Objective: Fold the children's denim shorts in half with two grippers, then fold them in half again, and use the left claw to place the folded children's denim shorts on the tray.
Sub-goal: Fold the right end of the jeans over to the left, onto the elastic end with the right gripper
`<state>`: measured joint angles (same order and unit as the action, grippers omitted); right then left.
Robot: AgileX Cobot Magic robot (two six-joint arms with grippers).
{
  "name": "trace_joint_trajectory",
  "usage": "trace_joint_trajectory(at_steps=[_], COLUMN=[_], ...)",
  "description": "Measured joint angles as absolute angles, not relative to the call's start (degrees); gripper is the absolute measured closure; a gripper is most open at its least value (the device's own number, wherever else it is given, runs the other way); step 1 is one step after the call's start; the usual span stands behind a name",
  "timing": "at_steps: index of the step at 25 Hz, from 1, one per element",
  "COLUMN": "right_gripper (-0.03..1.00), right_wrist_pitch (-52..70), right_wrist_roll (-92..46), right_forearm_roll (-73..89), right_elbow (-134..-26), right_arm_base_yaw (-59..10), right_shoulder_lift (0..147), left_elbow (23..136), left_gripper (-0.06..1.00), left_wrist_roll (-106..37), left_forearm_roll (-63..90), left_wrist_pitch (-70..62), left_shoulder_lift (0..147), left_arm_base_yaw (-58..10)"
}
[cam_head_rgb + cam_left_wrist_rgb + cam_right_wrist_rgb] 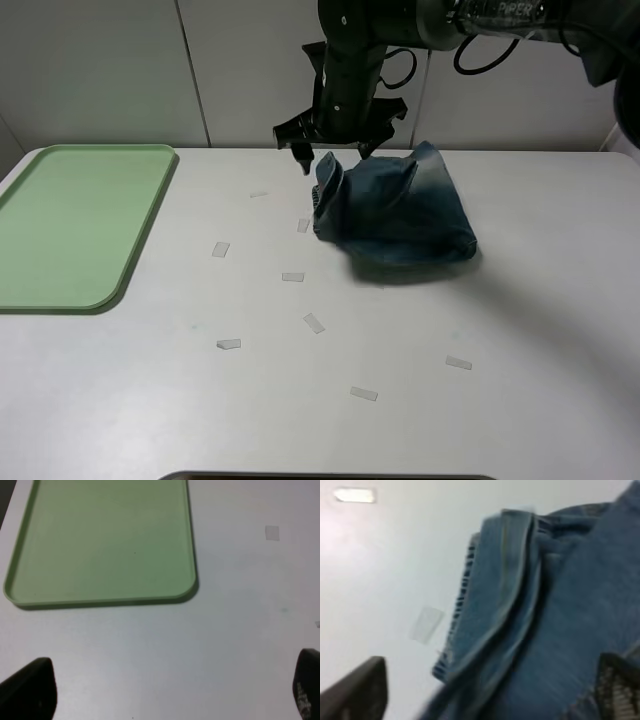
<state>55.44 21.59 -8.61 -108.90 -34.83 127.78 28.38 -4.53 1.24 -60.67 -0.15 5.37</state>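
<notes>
The denim shorts [400,215] lie in a crumpled, partly folded heap on the white table, right of centre. My right gripper [333,152] hangs open just above the heap's back left edge, holding nothing. In the right wrist view the shorts [545,610] fill the space between the open jaws of the right gripper [487,700]. The light-green tray [80,225] lies empty at the table's left edge. My left arm is out of the exterior view. In the left wrist view the left gripper [167,695] is open and empty over bare table near a corner of the tray [100,540].
Several small whitish tape strips [292,277] are scattered on the table between the tray and the shorts and toward the front. One strip [272,532] shows in the left wrist view and another [426,625] lies beside the shorts' edge. A grey wall stands behind the table.
</notes>
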Motion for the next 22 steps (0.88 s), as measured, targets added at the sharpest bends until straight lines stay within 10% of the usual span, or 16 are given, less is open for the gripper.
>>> trace_joint_trajectory(at_steps=[22], right_gripper=[0.27], right_wrist_pitch=[65.2], right_wrist_roll=[17.3], right_forearm_roll=[-11.5], right_elbow=[-109.0], right_arm_base_yaw=[-34.8], right_shoulder_lift=[124.2], left_elbow=[28.4], left_gripper=[0.02], left_wrist_roll=[-4.5], left_forearm_roll=[1.2], left_wrist_pitch=[-60.7], left_shoulder_lift=[-0.1], left_arm_base_yaw=[5.4])
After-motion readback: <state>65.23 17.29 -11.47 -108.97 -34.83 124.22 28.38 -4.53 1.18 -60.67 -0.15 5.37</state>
